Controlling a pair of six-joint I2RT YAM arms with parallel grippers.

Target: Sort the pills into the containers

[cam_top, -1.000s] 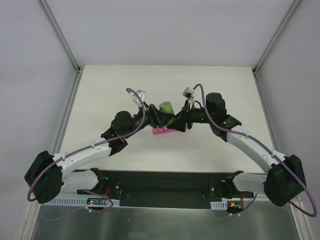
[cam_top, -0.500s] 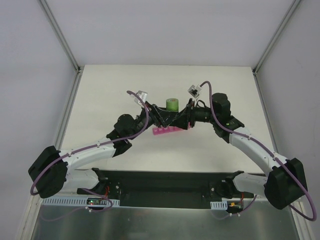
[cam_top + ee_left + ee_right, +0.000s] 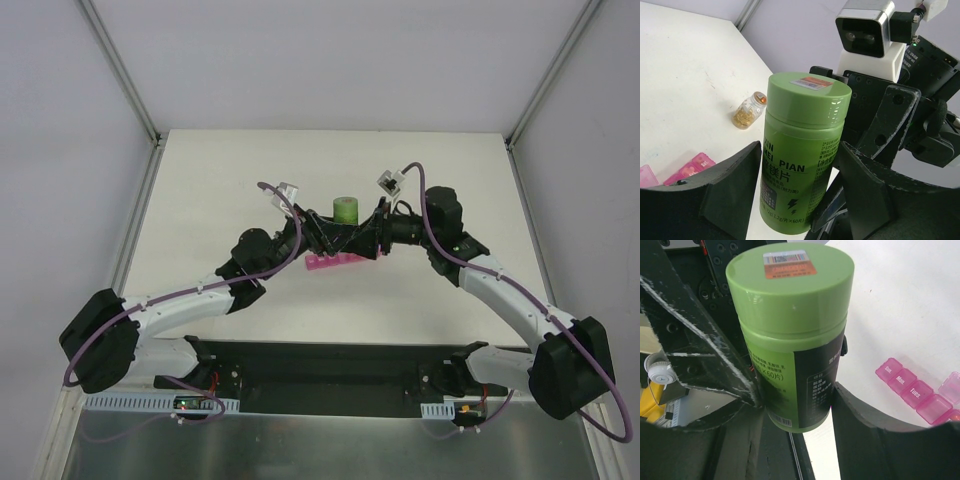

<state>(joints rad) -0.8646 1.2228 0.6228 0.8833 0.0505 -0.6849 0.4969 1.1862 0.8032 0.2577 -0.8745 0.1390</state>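
A green pill bottle [image 3: 344, 209] with a green cap stands upright between both grippers, its base off the table in the right wrist view. My right gripper [image 3: 795, 395] is shut on the bottle's [image 3: 790, 335] lower body, a finger pressed on each side. My left gripper [image 3: 799, 150] is open around the same bottle [image 3: 802, 150], with thin gaps at its fingers. The pink containers [image 3: 335, 262] lie on the table just in front of the grippers, and their labelled lids [image 3: 912, 387] show in the right wrist view. No loose pills are in view.
A small clear vial of yellow pills [image 3: 749, 111] stands upright on the white table [image 3: 220, 190] behind the bottle. The two arms meet mid-table, and their cables arch above them. Metal frame posts stand at the back corners.
The green bottle went from tilted to upright and moved slightly back. The left jaws widened around it. Both wrists shifted a little; the right grip stayed the same.
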